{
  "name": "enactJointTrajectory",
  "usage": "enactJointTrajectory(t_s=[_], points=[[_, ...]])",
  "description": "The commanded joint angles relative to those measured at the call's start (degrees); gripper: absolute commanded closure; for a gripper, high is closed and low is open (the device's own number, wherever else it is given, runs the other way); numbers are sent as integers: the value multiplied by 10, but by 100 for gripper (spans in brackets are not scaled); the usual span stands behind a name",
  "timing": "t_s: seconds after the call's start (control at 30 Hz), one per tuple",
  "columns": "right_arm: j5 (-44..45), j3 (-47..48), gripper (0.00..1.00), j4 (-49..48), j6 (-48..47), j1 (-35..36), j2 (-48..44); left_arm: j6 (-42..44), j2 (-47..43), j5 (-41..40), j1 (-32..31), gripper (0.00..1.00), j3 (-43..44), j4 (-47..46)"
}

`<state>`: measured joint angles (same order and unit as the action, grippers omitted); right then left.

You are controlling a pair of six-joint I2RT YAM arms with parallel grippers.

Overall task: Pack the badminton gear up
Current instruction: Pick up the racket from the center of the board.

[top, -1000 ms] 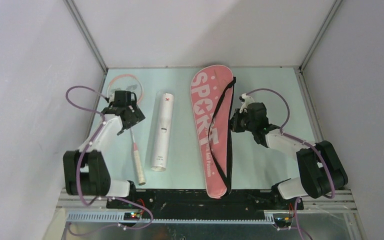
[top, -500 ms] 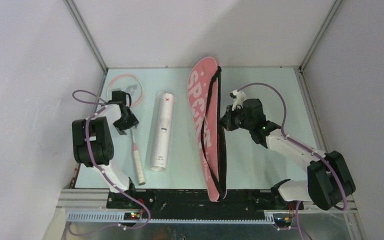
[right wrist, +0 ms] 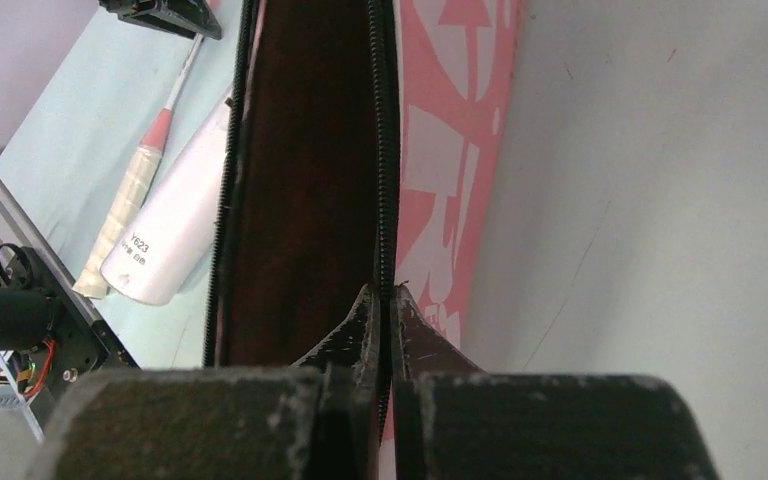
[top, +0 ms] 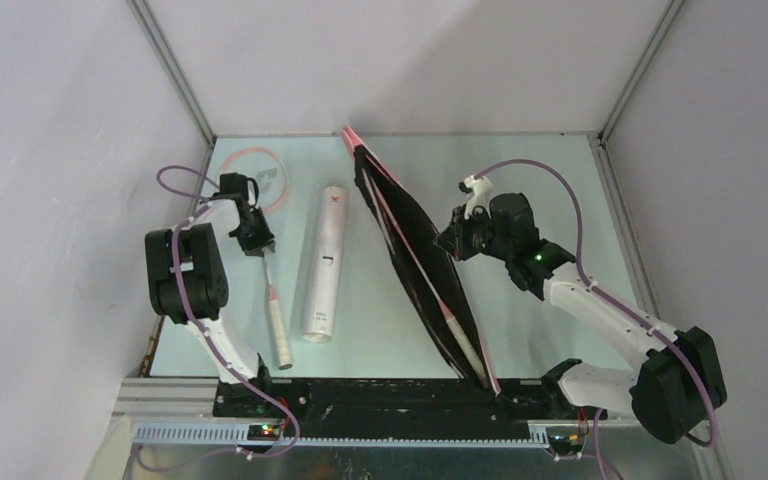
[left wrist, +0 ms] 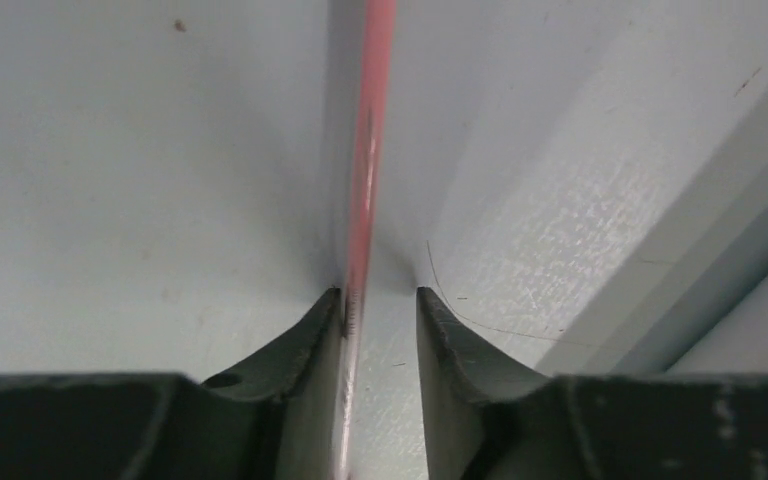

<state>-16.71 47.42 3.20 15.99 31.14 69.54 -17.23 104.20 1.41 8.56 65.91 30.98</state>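
Right end effector pinches the racket bag's zipper edge, propping it open mid-bench. Left end effector is spread around the racket shaft. One racket and the tube are unpacked; looks like an early stage.

Racket shaft blurred, cut off at top edge, its head partly behind left arm, bag interior partly too dark to read

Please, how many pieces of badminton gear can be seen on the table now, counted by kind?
racket: 2
tube: 1
bag: 1
Total: 4
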Motion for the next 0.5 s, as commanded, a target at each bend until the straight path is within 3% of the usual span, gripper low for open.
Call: enactJointTrajectory(t_s=[0.0,0.1,0.33,0.47], points=[[15,36,100,-4,-6,-1,-40,32,20,52,3,70,-2,1],[25,36,100,6,11,-6,-34,35,19,51,2,96,-3,-1],[41,26,100,3,69,-17,-22,10,-32,-20,-15,100,-35,-16],[44,22,100,-3,86,-27,-13,-13,-127,-70,-39,100,-50,-31]])
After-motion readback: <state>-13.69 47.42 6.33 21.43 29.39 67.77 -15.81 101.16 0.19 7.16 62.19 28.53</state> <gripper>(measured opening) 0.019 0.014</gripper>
